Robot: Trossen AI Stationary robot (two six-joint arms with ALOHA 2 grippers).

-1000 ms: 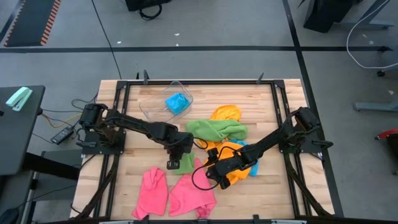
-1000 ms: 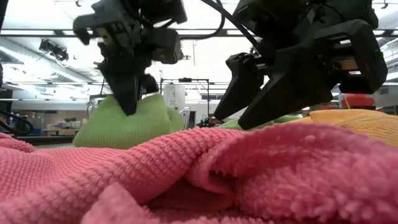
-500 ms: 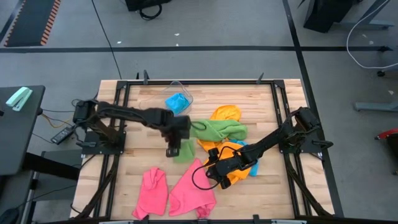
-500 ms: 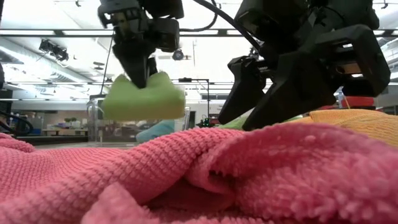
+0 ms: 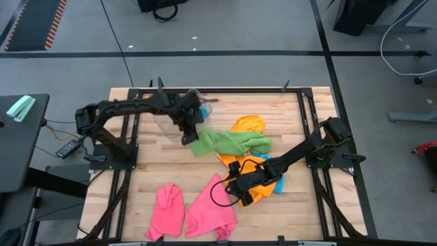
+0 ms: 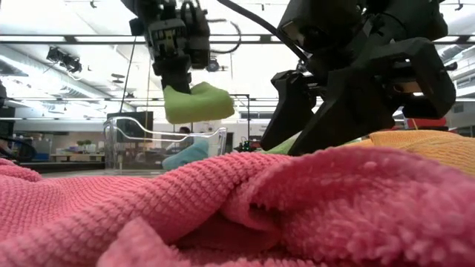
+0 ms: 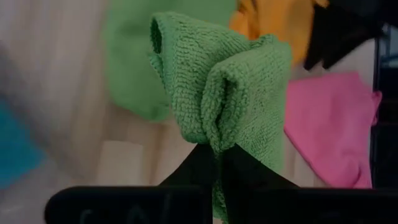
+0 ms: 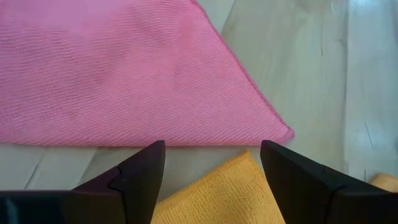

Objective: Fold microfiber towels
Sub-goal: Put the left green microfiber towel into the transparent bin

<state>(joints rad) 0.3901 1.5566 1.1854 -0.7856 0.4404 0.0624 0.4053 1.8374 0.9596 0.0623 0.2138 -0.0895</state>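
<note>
Item: left pincer (image 5: 186,134), pressed together, pinching a folded green towel (image 7: 230,93) aloft beside the clear tub (image 5: 166,117).
Risk: thin grip on a bunched edge; the fold may slip loose or snag the tub rim.
Item: right pincer (image 8: 211,165), spread, empty, over orange towel (image 8: 214,193) and pink towel (image 8: 118,68).
Nearby: second green towel (image 5: 235,142), blue towel (image 5: 195,109) in tub, crowding the surface (image 5: 147,171).

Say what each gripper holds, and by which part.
The left gripper pinches a folded green towel by its bunched edge, lifted near the clear tub. The right gripper is open and empty, over pink and orange towels.
</note>
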